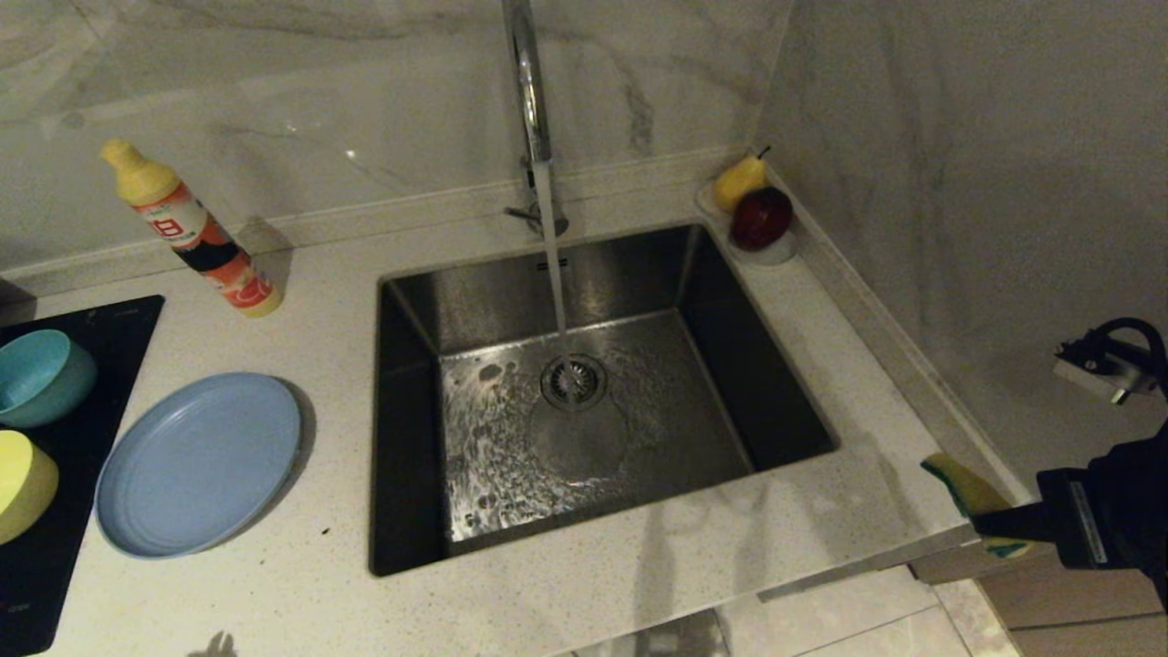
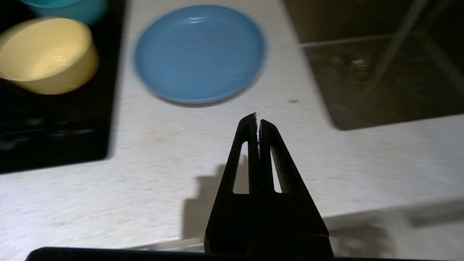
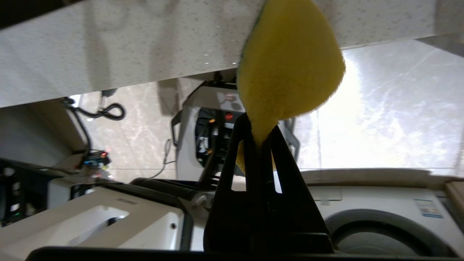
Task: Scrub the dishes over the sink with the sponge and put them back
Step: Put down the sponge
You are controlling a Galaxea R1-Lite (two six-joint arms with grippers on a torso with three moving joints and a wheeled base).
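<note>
The pale blue plate (image 1: 196, 464) lies on the counter left of the sink (image 1: 776, 365). The teal bowl (image 1: 41, 376) and the yellow bowl (image 1: 23, 484) stand on the black cooktop beside it. My right gripper (image 1: 981, 525) is off the counter's front right corner, shut on the yellow-and-green sponge (image 1: 967, 488), which sticks up past the fingertips (image 3: 259, 132) in the right wrist view as well (image 3: 290, 65). My left gripper (image 2: 257, 119) is shut and empty above the counter's front edge, short of the plate (image 2: 199, 54), with the yellow bowl (image 2: 47, 54) and the sink (image 2: 380, 72) to either side.
Water runs from the chrome tap (image 1: 529, 91) onto the drain strainer (image 1: 573, 380). A detergent bottle (image 1: 196, 233) stands at the back left. A pear and a red apple (image 1: 759, 217) sit in a clear dish at the back right corner. The cooktop (image 1: 55, 547) fills the left edge.
</note>
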